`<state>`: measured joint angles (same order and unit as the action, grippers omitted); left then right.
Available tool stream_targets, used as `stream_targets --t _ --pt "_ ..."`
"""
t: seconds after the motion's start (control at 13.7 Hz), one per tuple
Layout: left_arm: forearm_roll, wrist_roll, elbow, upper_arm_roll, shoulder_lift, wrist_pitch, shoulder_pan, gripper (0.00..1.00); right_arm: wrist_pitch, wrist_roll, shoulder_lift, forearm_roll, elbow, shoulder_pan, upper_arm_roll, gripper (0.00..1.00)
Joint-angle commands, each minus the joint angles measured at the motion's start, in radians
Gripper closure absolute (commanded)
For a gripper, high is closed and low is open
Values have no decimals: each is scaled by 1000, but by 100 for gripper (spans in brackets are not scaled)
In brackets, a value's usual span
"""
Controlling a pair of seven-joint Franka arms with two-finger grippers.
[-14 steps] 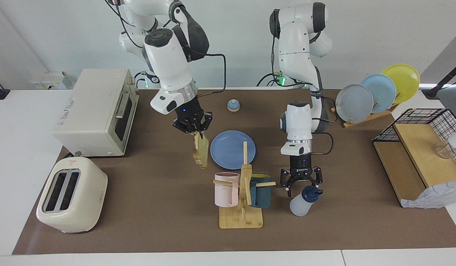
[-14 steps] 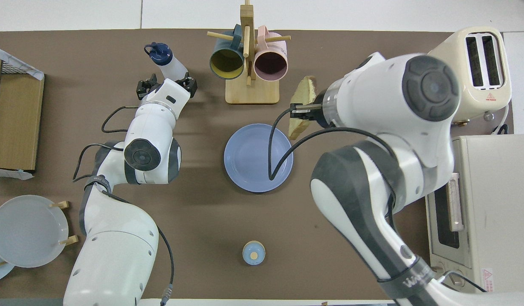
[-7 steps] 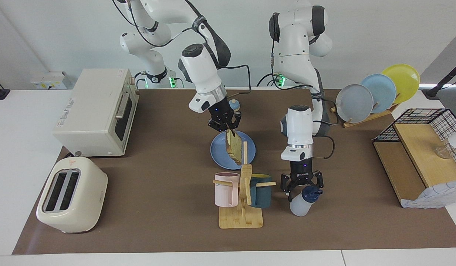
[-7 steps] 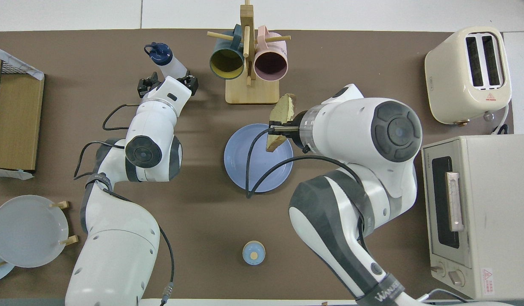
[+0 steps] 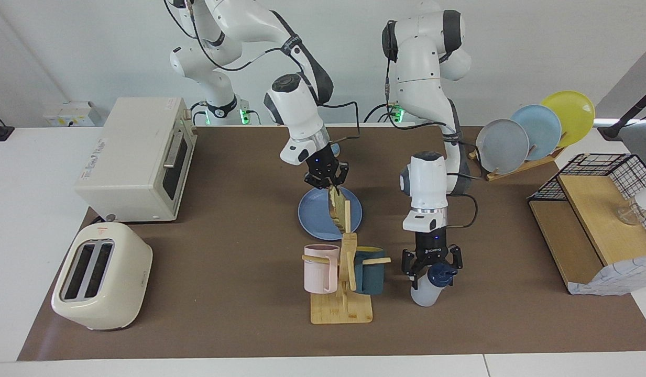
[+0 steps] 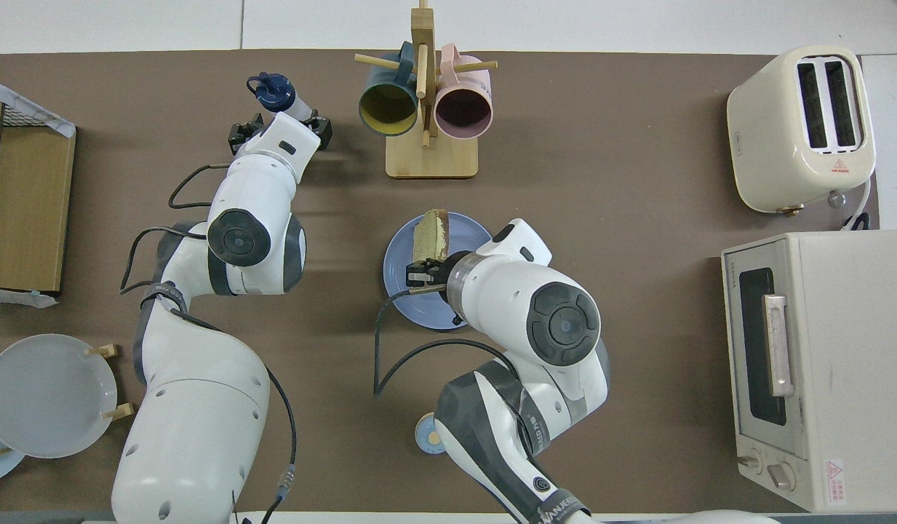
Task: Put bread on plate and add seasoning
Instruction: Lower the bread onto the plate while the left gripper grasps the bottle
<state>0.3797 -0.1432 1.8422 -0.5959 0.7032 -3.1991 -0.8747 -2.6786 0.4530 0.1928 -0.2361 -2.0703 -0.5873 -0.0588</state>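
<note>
The bread (image 5: 337, 208) hangs on edge from my right gripper (image 5: 327, 181), which is shut on its top edge. It is over the blue plate (image 5: 312, 215), with its lower edge close to the plate's surface. In the overhead view the bread (image 6: 430, 234) covers the plate's (image 6: 399, 251) farther half below the right gripper (image 6: 419, 275). The seasoning (image 5: 427, 290), a white bottle with a navy cap, stands beside the mug rack, farther from the robots than the plate. My left gripper (image 5: 433, 269) is open, with its fingers on either side of the bottle's cap (image 6: 275, 91).
A wooden mug rack (image 5: 343, 272) with a pink and a dark mug stands just past the plate. A toaster (image 5: 100, 275) and an oven (image 5: 137, 157) are at the right arm's end. A plate rack (image 5: 532, 131) and a wooden shelf (image 5: 595, 220) are at the left arm's end.
My right gripper carried the bread from beside the plate to over it and lowered it. My left gripper moved a little closer to the seasoning bottle.
</note>
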Motion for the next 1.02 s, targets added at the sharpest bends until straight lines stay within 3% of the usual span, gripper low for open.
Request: stream_targets --t 0.0,0.15,0.29,0.51,0.59,0.66,0.88,0.95 --pt "4 -10 -40 4 28 22 11 0 -24 -39 -26 -25 -48 -6 2 100" --pt "1 -15 -44 7 45 22 13 0 -24 -42 -29 -25 -57 0 2 100" --pt "22 -62 -95 21 131 -7 10 0 -24 -39 -36 -26 -79 23 2 100" --pt "18 -92 -130 18 127 -31 16 0 -24 -33 -50 -26 -114 30 2 100" --pt "13 -88 -132 15 124 -31 23 0 -23 -27 -50 -26 -116 30 2 68" --pt "11 -87 -132 14 124 -28 26 0 -23 -20 -52 -26 -116 29 2 1" --pt "11 -66 -121 14 119 -25 25 0 -15 16 -50 -26 -105 30 4 0" --pt "11 -62 -120 14 121 -25 23 8 -14 18 -49 -26 -99 32 4 0"
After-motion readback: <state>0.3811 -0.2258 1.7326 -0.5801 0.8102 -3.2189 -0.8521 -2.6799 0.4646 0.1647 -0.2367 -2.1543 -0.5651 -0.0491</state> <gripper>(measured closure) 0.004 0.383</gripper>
